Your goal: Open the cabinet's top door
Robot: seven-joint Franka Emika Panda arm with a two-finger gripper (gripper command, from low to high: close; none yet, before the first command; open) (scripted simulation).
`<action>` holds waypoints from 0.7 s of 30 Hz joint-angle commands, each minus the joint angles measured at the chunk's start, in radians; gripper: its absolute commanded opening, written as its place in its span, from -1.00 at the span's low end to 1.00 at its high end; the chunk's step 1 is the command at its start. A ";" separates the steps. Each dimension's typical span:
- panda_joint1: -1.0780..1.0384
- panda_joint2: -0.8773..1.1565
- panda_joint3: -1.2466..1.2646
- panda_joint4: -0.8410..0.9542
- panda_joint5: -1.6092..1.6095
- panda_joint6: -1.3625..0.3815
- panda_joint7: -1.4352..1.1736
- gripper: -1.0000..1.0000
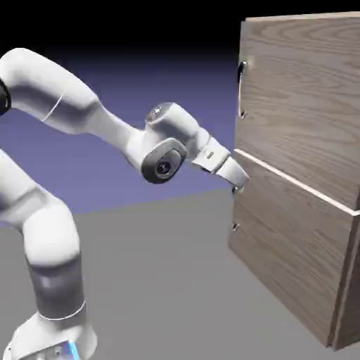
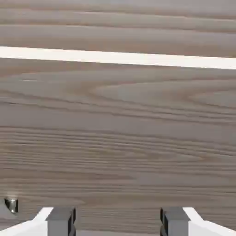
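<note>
— Blue-violet, darkening to black at the top, is being shown behind the scene; what is being seen below it?
— A plain grey floor (image 1: 162, 281) is being shown, with the arm (image 1: 53, 232) being seen at the exterior view's left.
— And where is the cabinet (image 1: 295, 133) being seen?
— At the exterior view's right, its brown wood grain being split by a pale seam (image 1: 295, 181). The top door (image 1: 302, 91) is being shown above that seam, its slim upright handle (image 1: 242, 90) being carried near the edge facing the arm.
— Is that handle being gripped?
— No; the tool (image 2: 118, 222) is being held lower, below the seam, near the arm-side edge of the lower door (image 1: 288, 239). It is being tilted downward toward the wood. Whether the wood is being touched cannot be told.
— How are the fingertips being held?
— Spread well apart, with nothing being pinched; wood grain is being shown between them in the hand view.
— Is anything else being seen there?
— The seam is being shown as a pale band across the upper part, slanting slightly. A small shiny metal piece (image 2: 11, 205) is being cut off by the left border, near the bottom.
</note>
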 commanded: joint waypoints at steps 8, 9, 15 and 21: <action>-0.162 -0.085 0.178 0.096 0.348 -0.009 -0.191 0.00; -0.182 -0.096 0.201 0.108 0.392 -0.010 -0.214 0.00; -0.304 -0.160 0.335 0.180 0.653 -0.016 -0.357 0.00; -0.425 -0.224 0.468 0.252 0.914 -0.023 -0.500 0.00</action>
